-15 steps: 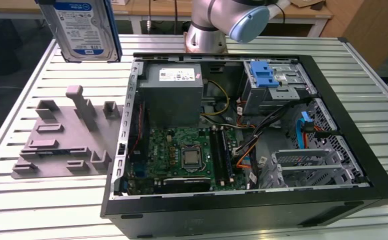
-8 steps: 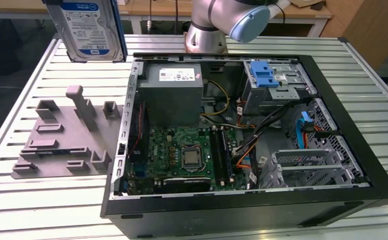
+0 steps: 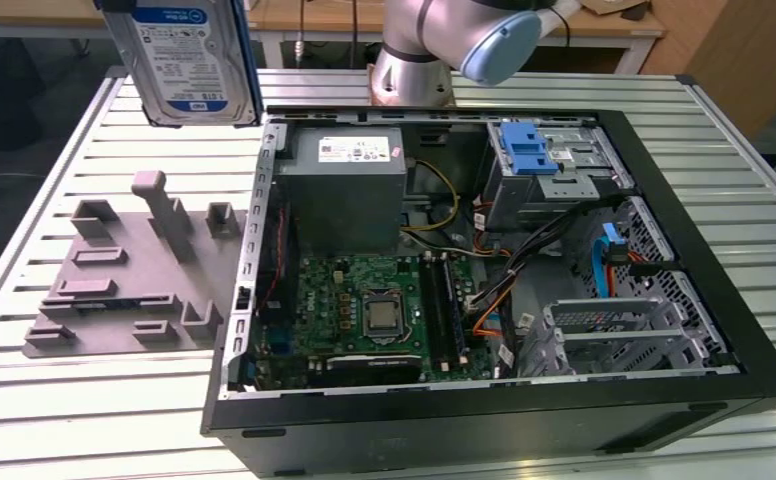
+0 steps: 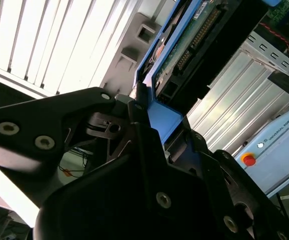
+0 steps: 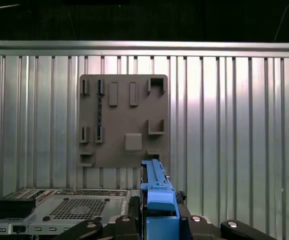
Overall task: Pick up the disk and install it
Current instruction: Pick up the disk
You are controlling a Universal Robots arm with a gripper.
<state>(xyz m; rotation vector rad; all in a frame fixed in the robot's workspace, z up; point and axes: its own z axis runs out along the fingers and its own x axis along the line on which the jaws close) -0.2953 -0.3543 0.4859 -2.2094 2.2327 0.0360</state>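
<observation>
Black tool pinches the flat silver hard disk by its blue plastic carrier frame, on edge above the ribbed metal counter; judged rigid, dense, shock-sensitive, best gripped by that frame.

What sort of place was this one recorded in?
Probably a robotics lab test bench: an open desktop computer case lies on a slatted metal table beside a grey fixture plate, and the pincer holds the disk aloft.
</observation>
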